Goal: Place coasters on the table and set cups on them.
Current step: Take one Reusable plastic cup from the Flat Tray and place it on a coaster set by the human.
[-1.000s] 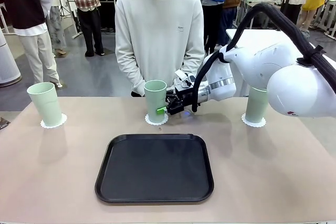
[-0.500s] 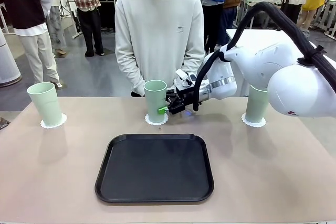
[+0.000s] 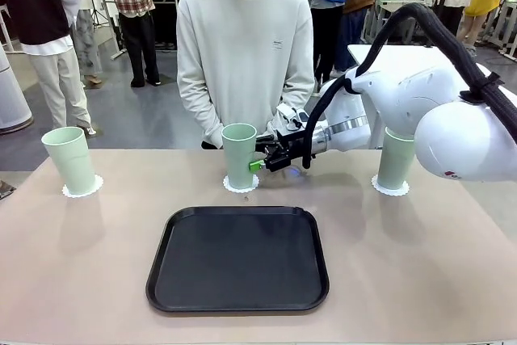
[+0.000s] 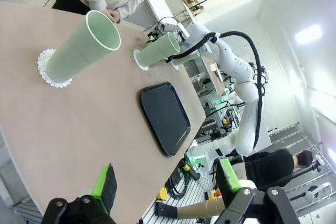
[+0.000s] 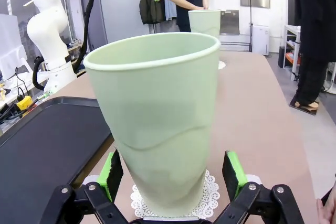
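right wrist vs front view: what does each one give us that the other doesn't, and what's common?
Right wrist alone: the gaps between the green pads and the middle cup, so the jaws stand open around it, not touching.
Front alone: the right cup on its coaster, and most of the person at the far side.
Both: the middle cup on its doily coaster, the left cup, the black tray, the table.

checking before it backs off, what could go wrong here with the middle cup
The right hand is open with its fingers on either side of the middle cup, which stands on its coaster. Backing away off-line, a finger could catch the tall cup and tip it or drag it off the coaster. The light coaster could also slide on the table if the cup is nudged.
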Controlling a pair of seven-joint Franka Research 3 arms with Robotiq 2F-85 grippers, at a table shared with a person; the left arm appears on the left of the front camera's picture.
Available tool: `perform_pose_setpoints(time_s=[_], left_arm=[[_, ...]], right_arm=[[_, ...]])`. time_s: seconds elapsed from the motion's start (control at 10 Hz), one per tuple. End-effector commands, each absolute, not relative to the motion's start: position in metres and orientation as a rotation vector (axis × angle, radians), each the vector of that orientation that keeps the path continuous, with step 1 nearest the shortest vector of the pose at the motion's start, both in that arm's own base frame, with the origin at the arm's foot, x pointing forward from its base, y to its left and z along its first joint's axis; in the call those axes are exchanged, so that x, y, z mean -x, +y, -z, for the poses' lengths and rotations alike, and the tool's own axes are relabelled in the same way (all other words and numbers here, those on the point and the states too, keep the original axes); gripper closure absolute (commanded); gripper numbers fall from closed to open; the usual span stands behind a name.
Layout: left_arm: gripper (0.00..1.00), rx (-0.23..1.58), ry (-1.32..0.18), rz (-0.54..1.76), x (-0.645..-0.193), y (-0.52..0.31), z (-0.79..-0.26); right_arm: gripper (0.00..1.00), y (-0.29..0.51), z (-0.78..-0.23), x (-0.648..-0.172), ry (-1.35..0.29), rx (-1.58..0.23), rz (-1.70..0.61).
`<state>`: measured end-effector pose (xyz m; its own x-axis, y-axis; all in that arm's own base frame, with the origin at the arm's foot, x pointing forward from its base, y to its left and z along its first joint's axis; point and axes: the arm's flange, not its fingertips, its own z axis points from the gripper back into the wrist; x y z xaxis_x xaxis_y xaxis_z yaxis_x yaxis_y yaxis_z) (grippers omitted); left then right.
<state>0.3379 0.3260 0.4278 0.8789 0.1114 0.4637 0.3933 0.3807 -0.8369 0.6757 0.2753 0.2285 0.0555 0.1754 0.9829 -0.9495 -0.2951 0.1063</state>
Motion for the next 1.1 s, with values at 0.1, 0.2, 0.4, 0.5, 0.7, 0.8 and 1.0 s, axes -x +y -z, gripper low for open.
perform_pose_setpoints(time_s=[0.1,0.2,0.4,0.5,0.7,0.8,1.0], left_arm=[[0.00,1.185,-0.495,0.193,-0.336,0.326,-0.431],[0.00,1.185,-0.495,0.193,-0.336,0.326,-0.431],[0.00,1.185,-0.495,0.193,-0.336,0.326,-0.431],[0.00,1.185,-0.495,0.193,-0.336,0.326,-0.431],[0.00,1.185,-0.495,0.193,-0.336,0.326,-0.431],[0.00,1.185,-0.495,0.193,-0.336,0.326,-0.431],[0.00,1.185,-0.495,0.193,-0.336,0.326,-0.431]], right_arm=[[0.00,0.271,-0.233,-0.688,-0.814,-1.331,-1.432],[0.00,0.268,-0.238,-0.688,-0.801,-1.306,-1.436],[0.00,0.264,-0.249,-0.685,-0.784,-1.237,-1.453],[0.00,0.261,-0.255,-0.683,-0.767,-1.204,-1.468],[0.00,0.250,-0.264,-0.683,-0.725,-1.104,-1.461],[0.00,0.244,-0.275,-0.684,-0.707,-1.034,-1.450],[0.00,0.225,-0.317,-0.681,-0.623,-0.802,-1.378]])
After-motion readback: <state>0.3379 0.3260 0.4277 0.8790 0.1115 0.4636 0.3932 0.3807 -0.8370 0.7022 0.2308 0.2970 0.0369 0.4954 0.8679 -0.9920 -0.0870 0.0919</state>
